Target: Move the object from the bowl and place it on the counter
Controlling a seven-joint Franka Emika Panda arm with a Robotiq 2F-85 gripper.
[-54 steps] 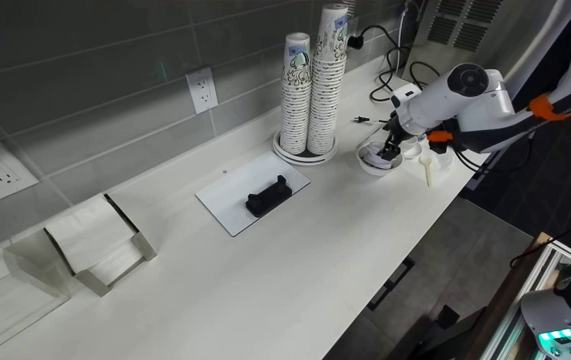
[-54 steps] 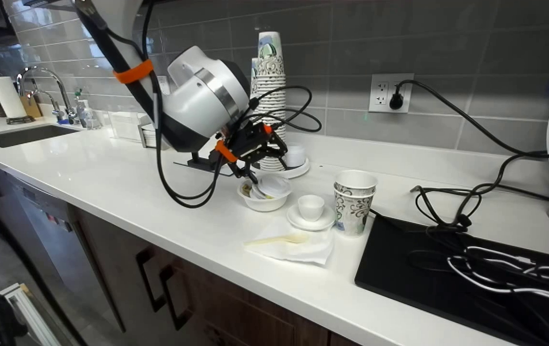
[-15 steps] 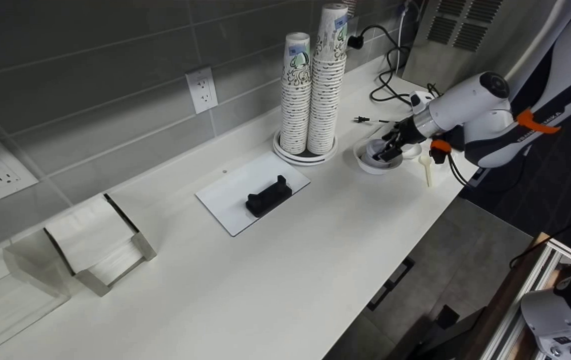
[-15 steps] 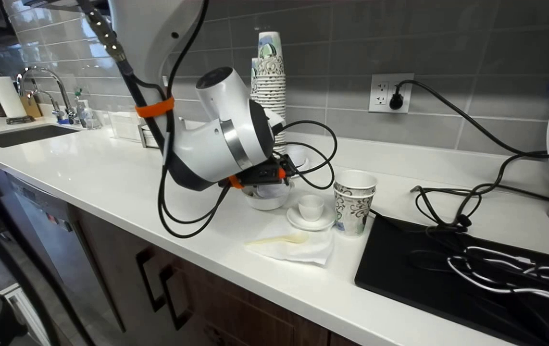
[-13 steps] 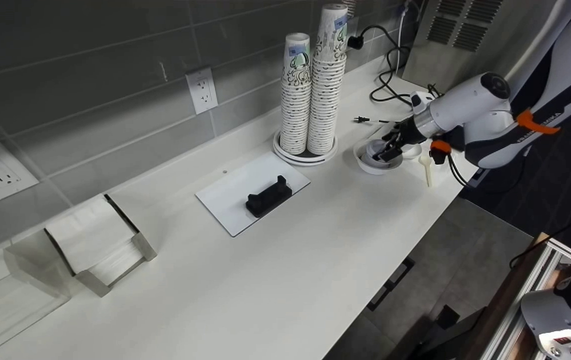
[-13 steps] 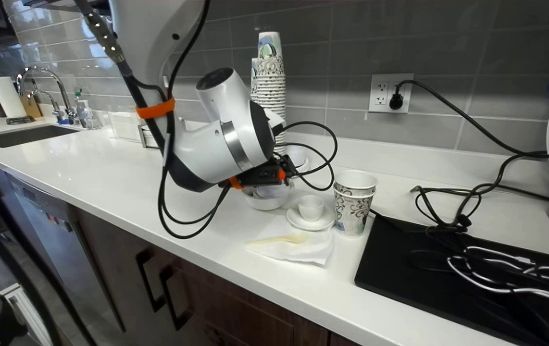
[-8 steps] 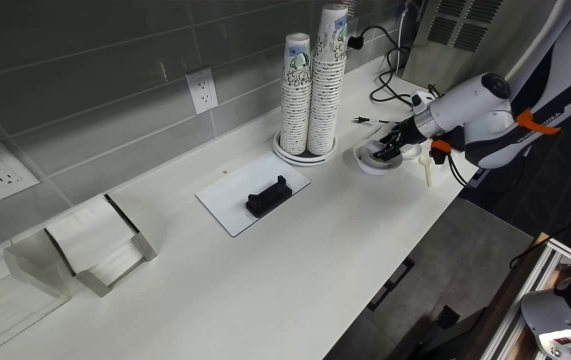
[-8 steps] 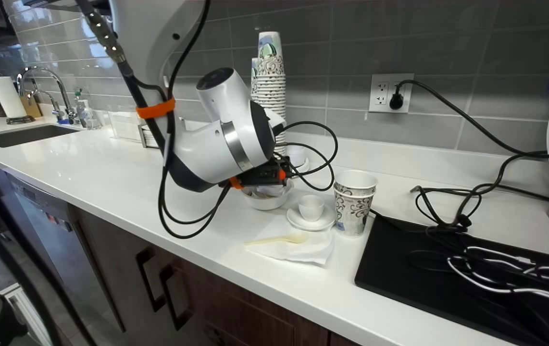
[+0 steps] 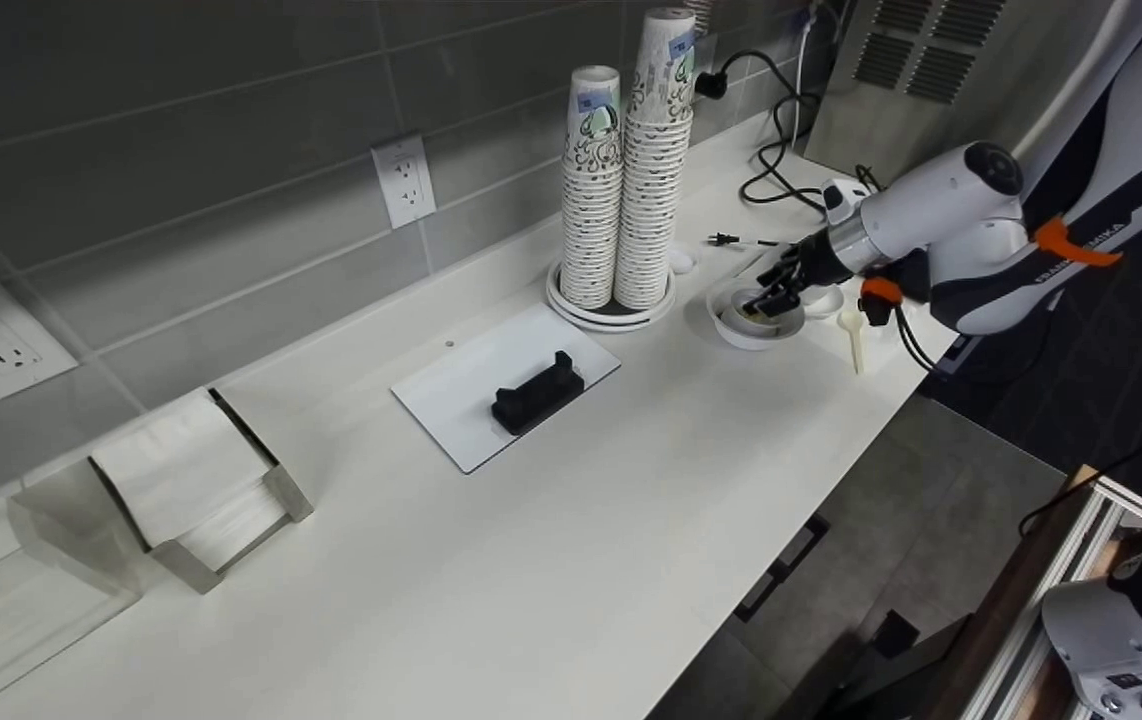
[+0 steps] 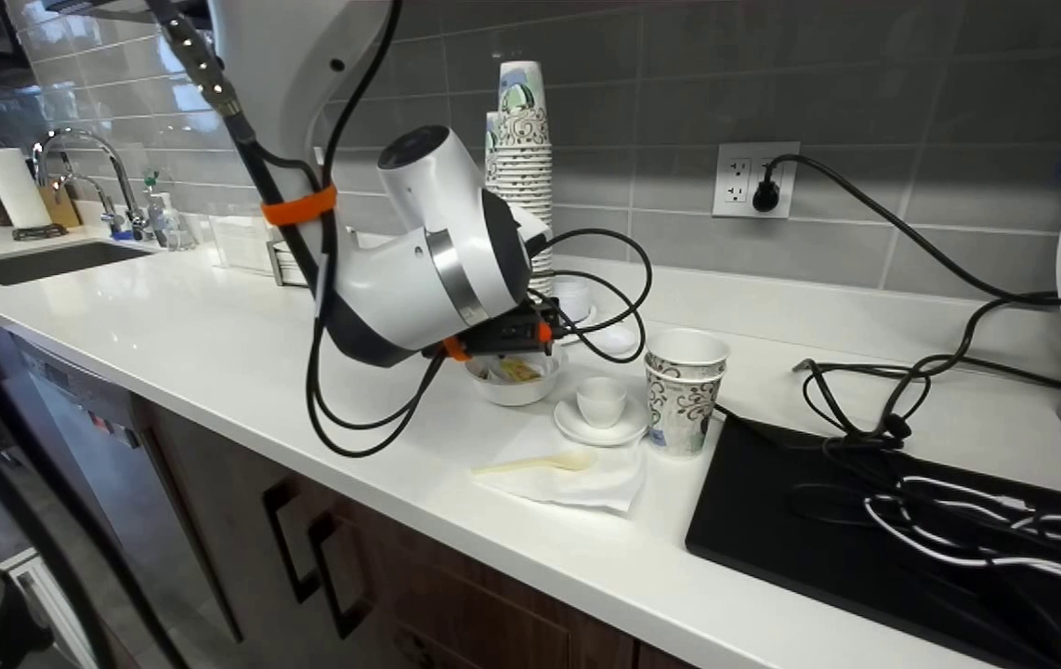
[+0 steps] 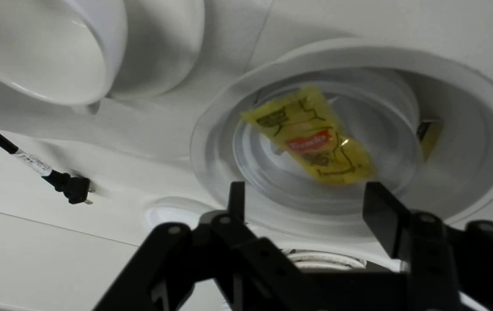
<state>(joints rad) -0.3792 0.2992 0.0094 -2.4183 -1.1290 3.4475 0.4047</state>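
Note:
A white bowl (image 11: 458, 69) stands on the white counter (image 9: 571, 520); it shows in both exterior views (image 9: 751, 342) (image 10: 514, 392). In it sits a round translucent container (image 11: 384, 147) with a yellow packet (image 11: 315, 142) lying in it. The packet also shows in an exterior view (image 10: 519, 370). A white round lid-like piece (image 11: 177, 212) lies on the counter behind the bowl; it shows in both exterior views (image 9: 680, 261) (image 10: 616, 340). My gripper (image 11: 305, 185) is open with nothing between its fingers, over the bowl (image 9: 769, 296). Its fingertips are hidden in an exterior view.
Tall paper cup stacks (image 9: 623, 200) stand on plates behind the bowl. A small cup (image 10: 602, 401) on a saucer, paper cups (image 10: 687, 395), and a spoon (image 10: 554, 462) on a napkin (image 10: 595, 488) are close by. A black plug (image 11: 76, 189) and a black board (image 10: 772, 539) with cables lie nearby.
The white lid-like piece was in the bowl at the fingers, tilted half a second ago, and now lies on the counter behind it. The yellow packet is uncovered. The arm has barely moved.

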